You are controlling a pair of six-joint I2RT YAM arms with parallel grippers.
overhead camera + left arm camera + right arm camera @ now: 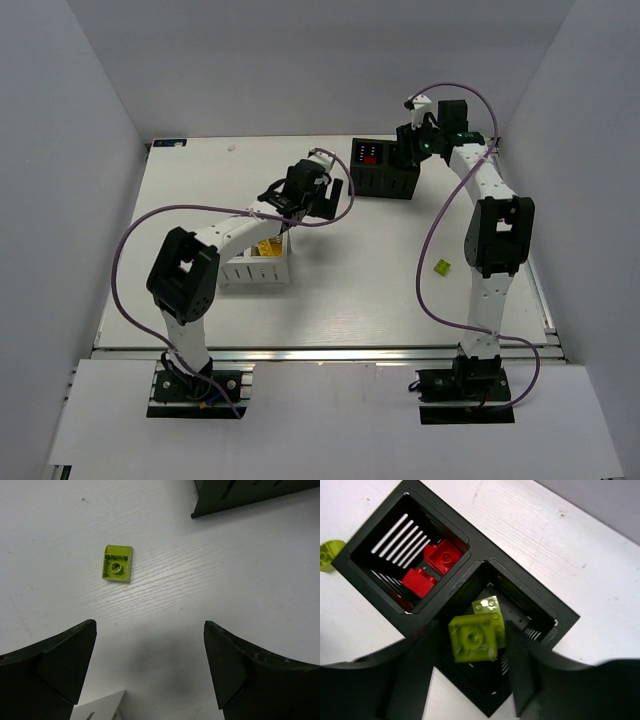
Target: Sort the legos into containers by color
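Note:
The black box (383, 168) stands at the back centre. In the right wrist view its rim (475, 562) divides two compartments. One holds two red bricks (445, 555). The other holds a lime brick (491, 606). My right gripper (474, 632) is open above that lime compartment. A second lime brick (472, 639) sits blurred between the fingers, touching neither. My left gripper (150, 625) is open and empty well above the table. A lime brick (118, 564) lies ahead of it. The white box (255, 265) holds yellow bricks (268, 247).
Another lime brick (440, 266) lies on the table by the right arm. A lime brick (327, 555) lies beside the black box's red compartment. The black box's corner (240, 495) and the white box's corner (100, 707) frame the left gripper. Grey walls enclose the table.

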